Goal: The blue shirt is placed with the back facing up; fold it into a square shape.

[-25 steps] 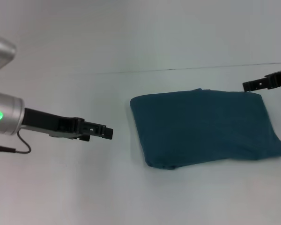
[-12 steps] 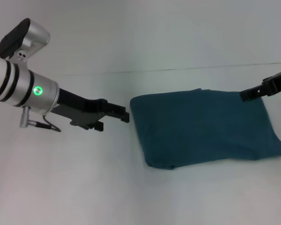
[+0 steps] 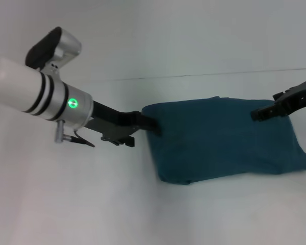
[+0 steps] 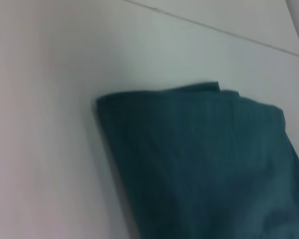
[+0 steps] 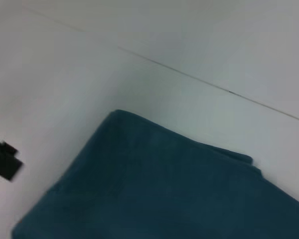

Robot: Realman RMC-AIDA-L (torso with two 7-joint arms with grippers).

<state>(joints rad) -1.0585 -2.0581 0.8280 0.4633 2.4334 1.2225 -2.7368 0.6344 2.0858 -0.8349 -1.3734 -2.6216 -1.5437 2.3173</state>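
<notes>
The blue shirt (image 3: 222, 138) lies folded into a thick, roughly rectangular pad on the white table, plain side up; it also fills much of the left wrist view (image 4: 199, 159) and the right wrist view (image 5: 154, 189). My left gripper (image 3: 154, 127) reaches in from the left, its tip at the shirt's left edge near the far corner. Its dark tip also shows in the right wrist view (image 5: 4, 160). My right gripper (image 3: 258, 115) comes in from the right and hovers over the shirt's far right part.
The white table (image 3: 143, 204) spreads around the shirt. A thin dark seam (image 3: 194, 75) runs across the surface behind the shirt. The shirt's right side reaches the edge of the head view.
My left arm has swung down and to the right until its tip reached the shirt's left edge. My right gripper has moved left, over the shirt's far right part.
</notes>
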